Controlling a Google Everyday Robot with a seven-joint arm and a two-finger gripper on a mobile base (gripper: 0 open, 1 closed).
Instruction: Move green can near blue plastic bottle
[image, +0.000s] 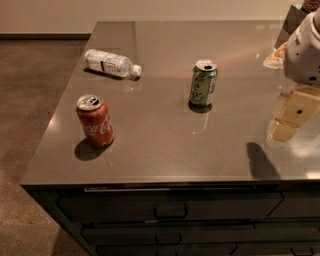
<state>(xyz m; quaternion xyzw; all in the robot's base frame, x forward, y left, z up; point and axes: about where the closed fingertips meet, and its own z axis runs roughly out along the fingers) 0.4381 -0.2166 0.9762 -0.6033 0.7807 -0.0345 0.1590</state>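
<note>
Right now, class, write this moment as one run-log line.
green can upright, centre | blue plastic bottle lying on its side, far left | gripper at right edge, apart from both | can not yet near bottle

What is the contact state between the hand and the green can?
Apart. The camera view shows the hand at the far right, with a wide stretch of countertop between it and the upright green can.

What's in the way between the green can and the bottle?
Nothing visible. Bare counter lies between the green can and the blue plastic bottle. The red can stands nearer the front. The gripper hangs at the right edge.
</note>
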